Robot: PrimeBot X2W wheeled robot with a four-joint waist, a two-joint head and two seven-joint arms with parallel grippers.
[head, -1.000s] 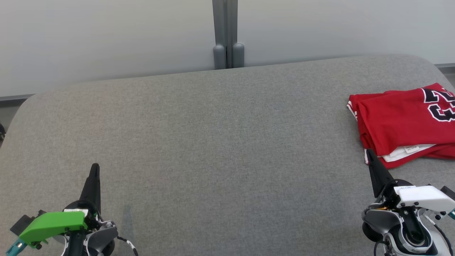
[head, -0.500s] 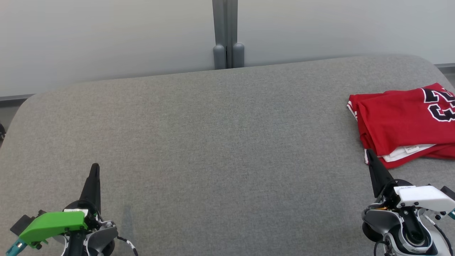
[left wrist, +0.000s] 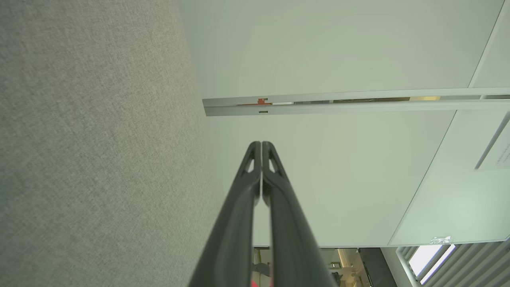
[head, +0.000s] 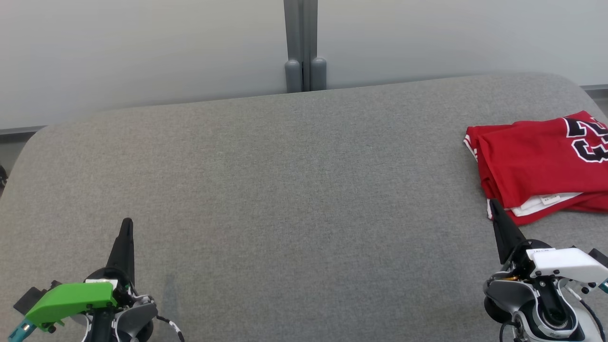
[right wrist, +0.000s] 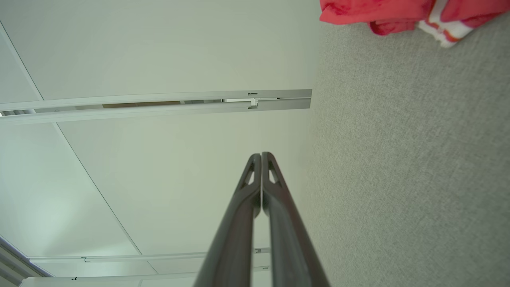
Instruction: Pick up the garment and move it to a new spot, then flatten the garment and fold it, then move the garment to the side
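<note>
Find the folded red jersey with black-and-white numerals [head: 532,161] lying well right of the grey twin post [head: 304,73], near the right end of the grey fabric-covered table [head: 294,190], layers stacked, with a white inner panel and small label peeking from the near edge. Judge the fold complete and the garment set at the side, hence the broad bare fabric in front of the post. Note the left gripper [head: 126,224], two long dark fingers under a green housing, low and well left of the post, fingers pressed together on nothing, pointing toward the far wall. Note the right gripper [head: 493,205], same dark fingers under a white housing, low and well right of the post, tip just beside the jersey's near corner, likewise pinched together and empty; cannot tell whether touching cloth. Read both as a rest pose: parked at the near edge, away from the stacked layers so as not to disturb the folds. Expect little more than confirmation.
</note>
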